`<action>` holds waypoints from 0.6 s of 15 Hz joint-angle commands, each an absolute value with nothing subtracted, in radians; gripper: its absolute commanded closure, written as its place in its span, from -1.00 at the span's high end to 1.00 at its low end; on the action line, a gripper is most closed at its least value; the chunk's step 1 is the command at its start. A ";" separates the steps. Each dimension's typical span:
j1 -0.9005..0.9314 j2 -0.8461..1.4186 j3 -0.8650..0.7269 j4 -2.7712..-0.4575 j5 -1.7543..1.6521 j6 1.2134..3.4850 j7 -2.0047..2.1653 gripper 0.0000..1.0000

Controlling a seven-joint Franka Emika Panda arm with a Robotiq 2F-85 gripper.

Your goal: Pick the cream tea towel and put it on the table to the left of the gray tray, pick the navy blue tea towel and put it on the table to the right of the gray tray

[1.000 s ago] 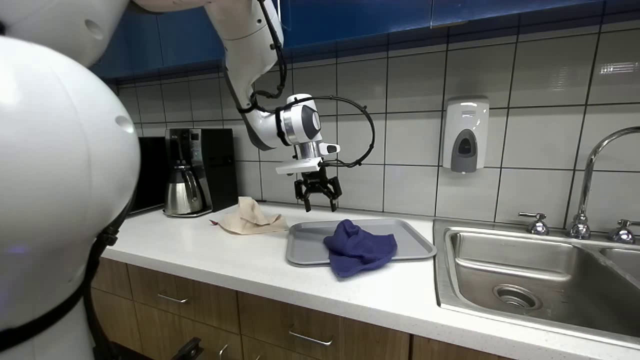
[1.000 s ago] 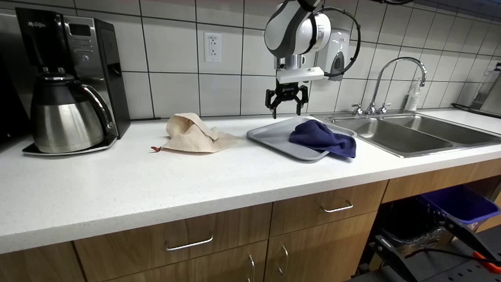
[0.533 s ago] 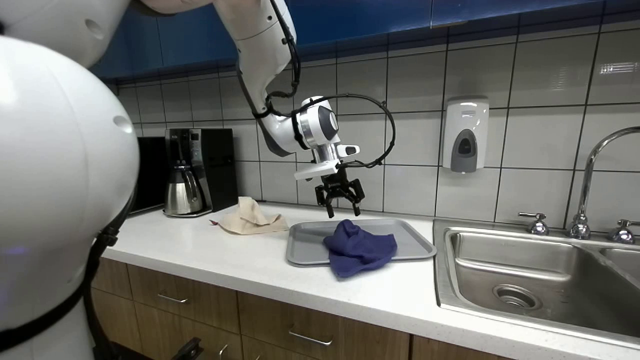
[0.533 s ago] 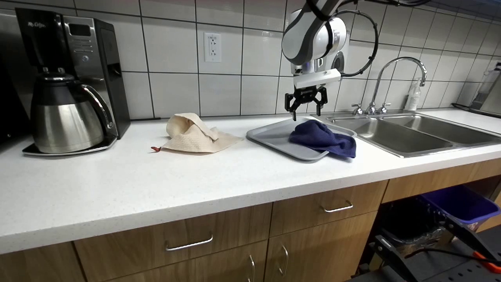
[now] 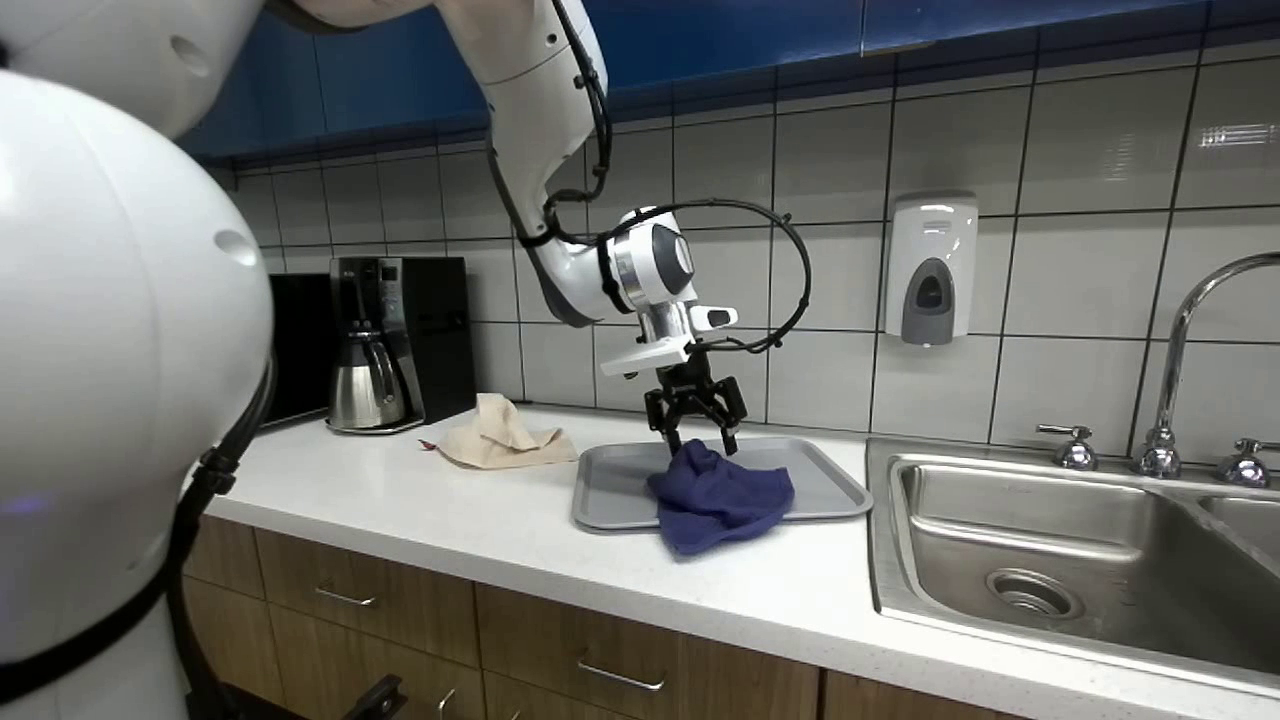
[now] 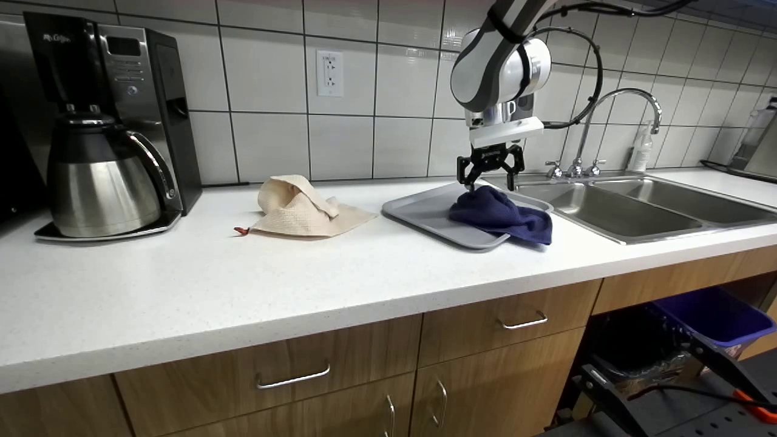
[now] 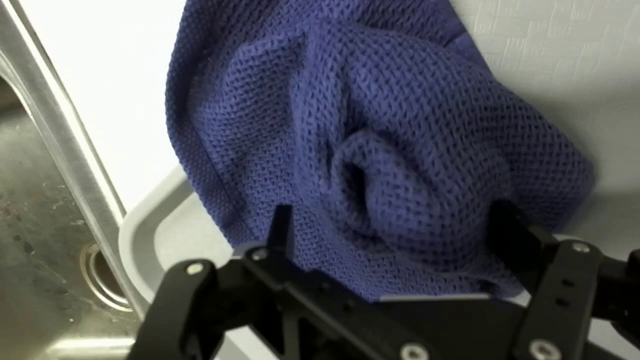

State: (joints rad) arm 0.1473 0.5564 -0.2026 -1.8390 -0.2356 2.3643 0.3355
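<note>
Pincer has lowered, contact with navy towel unclear.

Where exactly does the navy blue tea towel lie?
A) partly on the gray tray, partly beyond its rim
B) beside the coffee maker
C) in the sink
A, because the navy blue tea towel covers part of the gray tray and extends past its rim over the table.

One cream-beige cloth tea towel, one navy-blue cloth tea towel, two towels in all; one rectangular gray tray; one black two-fingered gripper; two steel sink basins; one curved chrome faucet; two chrome tap levers; one white wall dispenser.
</note>
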 commanded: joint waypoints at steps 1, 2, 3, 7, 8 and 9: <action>0.122 0.549 -0.175 -1.863 -0.229 2.334 0.334 1.00; 0.121 0.555 -0.172 -1.862 -0.226 2.330 0.333 1.00; 0.118 0.561 -0.171 -1.858 -0.221 2.329 0.333 1.00; 0.104 0.596 -0.167 -1.828 -0.197 2.322 0.329 1.00; 0.100 0.603 -0.167 -1.822 -0.191 2.322 0.327 1.00; 0.096 0.611 -0.166 -1.815 -0.184 2.321 0.326 0.50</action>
